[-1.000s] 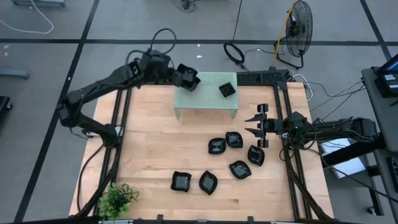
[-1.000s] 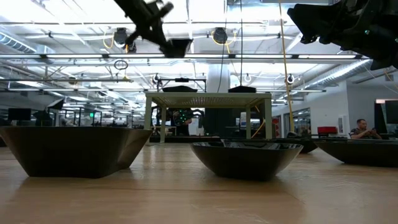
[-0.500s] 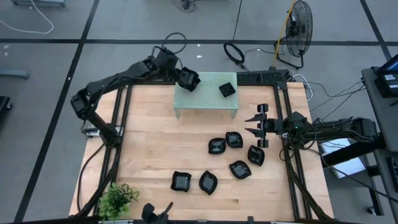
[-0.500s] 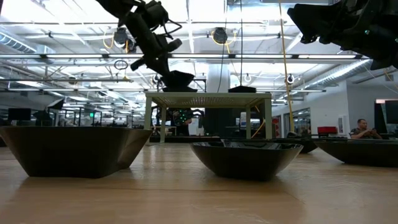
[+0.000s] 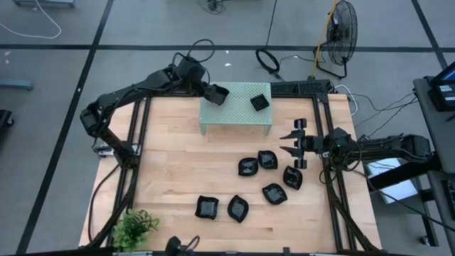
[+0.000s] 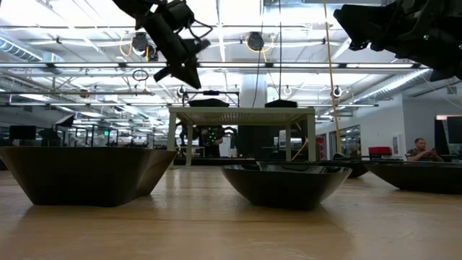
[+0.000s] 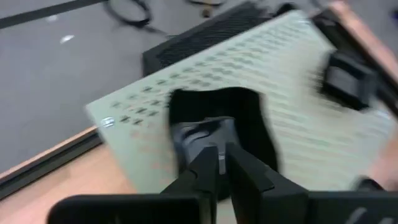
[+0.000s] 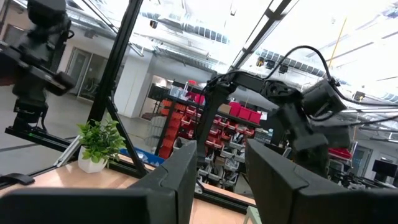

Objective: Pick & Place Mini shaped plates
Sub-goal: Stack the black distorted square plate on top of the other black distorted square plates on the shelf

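Observation:
A black mini plate lies on the left end of the pale green perforated stand; the low view shows this plate flat on the stand top. My left gripper hangs just above and left of it, slanting down, its fingers a narrow gap apart. A second plate rests on the stand's right part. Several more plates lie on the wooden table. My right gripper waits open at the table's right edge, holding nothing.
Loose plates are grouped right of centre, and two lie near the front edge. A small potted plant stands at the front left corner. Black frame rails run along both table sides.
My left gripper has come down toward the stand's left end with the plate and tipped further downward. It has let go: the plate, hanging tilted from the fingers a second ago, now lies flat on the stand top, below the fingertips.

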Motion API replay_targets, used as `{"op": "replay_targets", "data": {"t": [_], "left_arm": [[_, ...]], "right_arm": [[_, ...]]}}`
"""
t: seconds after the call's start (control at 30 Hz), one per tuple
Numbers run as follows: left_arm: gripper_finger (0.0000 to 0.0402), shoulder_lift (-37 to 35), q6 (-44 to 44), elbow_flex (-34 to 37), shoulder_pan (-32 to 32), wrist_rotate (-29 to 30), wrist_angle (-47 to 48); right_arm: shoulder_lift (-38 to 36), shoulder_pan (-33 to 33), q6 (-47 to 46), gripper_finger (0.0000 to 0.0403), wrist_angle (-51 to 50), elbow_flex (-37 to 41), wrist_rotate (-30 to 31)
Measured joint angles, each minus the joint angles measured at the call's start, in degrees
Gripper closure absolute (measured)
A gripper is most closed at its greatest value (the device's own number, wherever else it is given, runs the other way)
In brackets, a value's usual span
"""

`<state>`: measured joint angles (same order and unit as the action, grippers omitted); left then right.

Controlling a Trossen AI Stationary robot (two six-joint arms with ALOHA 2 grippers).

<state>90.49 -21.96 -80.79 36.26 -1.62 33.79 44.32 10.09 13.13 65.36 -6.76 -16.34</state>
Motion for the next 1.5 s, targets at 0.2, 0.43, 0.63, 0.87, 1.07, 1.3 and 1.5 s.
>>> {"op": "replay_targets", "data": {"t": [0.2,0.43,0.63,0.87,1.07,1.3,1.5], "left_arm": [[0.0313,-3.0,10.2,0.0,-6.9,-8.5,3.2],[0.0236,-3.2,4.3,0.0,-22.7,-8.8,11.8],[0.0218,-3.2,-0.3,0.5,-38.1,-7.5,22.6],[0.0217,-2.3,-16.7,6.7,-51.7,-1.5,20.2],[0.0217,-2.3,-21.6,18.4,-56.4,-3.1,7.5],[0.0217,-2.3,-18.7,29.9,-57.5,-3.2,-11.9],[0.0218,-2.0,-12.8,32.1,-58.8,-3.6,-18.1]], "right_arm": [[0.0,0.0,1.0,0.0277,0.0,0.0,0.0],[0.0,0.0,0.8,0.0277,0.0,0.0,0.0],[0.0,0.0,0.1,0.0277,0.0,0.0,0.0],[0.0,0.0,0.0,0.0277,0.0,0.0,0.0],[0.0,0.0,-0.5,0.0277,0.0,0.0,0.1],[0.0,0.0,-0.4,0.0277,0.0,0.0,0.2],[0.0,0.0,-0.2,0.0277,0.1,0.0,1.6]]}}
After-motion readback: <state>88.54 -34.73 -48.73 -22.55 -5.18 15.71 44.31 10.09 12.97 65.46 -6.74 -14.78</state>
